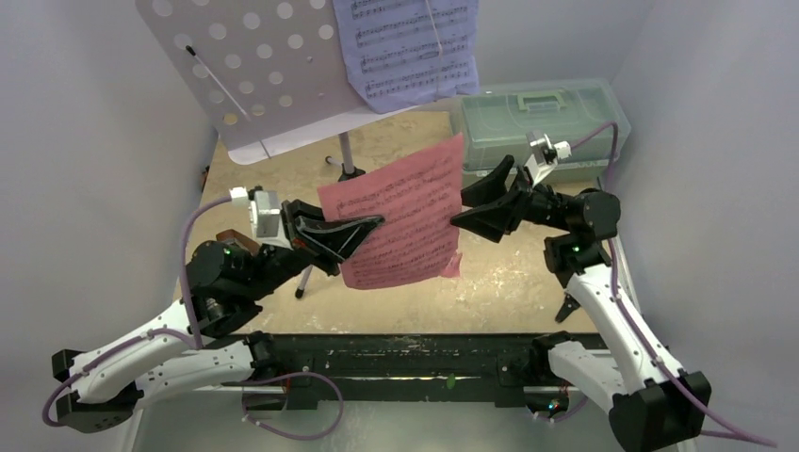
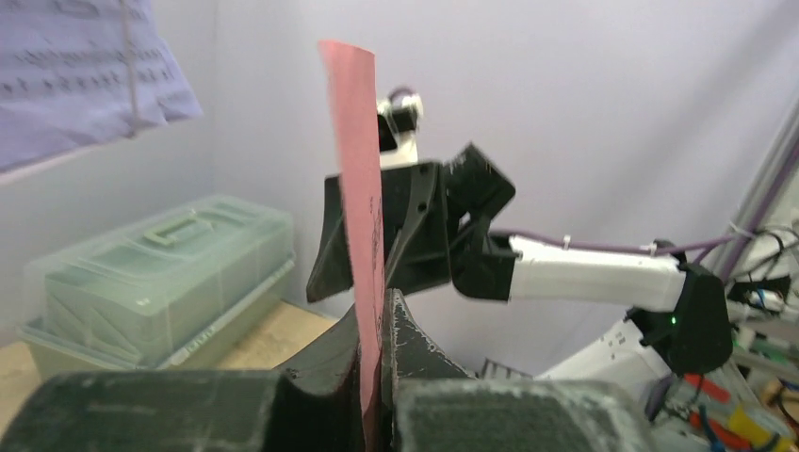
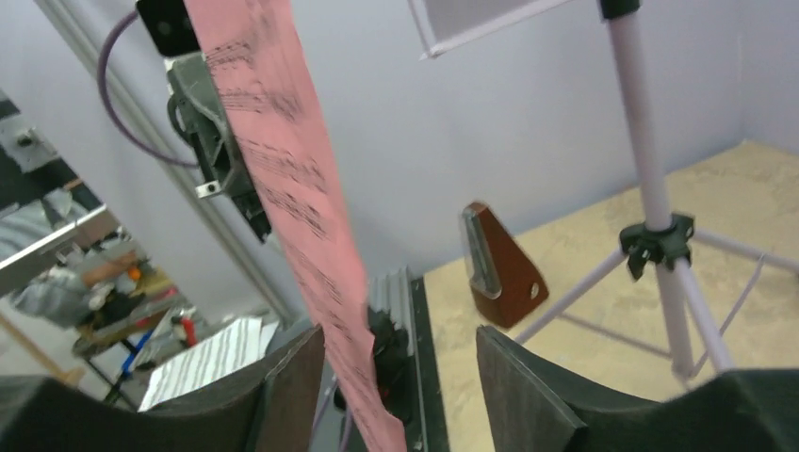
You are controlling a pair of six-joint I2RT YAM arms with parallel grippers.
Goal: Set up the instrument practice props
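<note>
From above, you see the thin pink sheet (image 1: 405, 217) held upright in mid-air over the scuffed, pale table (image 1: 509, 282). The left gripper (image 1: 372, 224) is at its left edge and the right gripper (image 1: 464, 209) at its right. Behind them, the perforated lavender stand (image 1: 254, 66) carries the pale-blue sheet (image 1: 410, 47). Your left wrist view shows those black fingers pinched tight on the paper's edge, with the translucent green box (image 2: 160, 273) beyond. Your right wrist view shows the right jaws apart with the sheet between them. It also shows the glossy brown pyramid metronome (image 3: 504, 273) standing on the table near the stand's thin legs.
</note>
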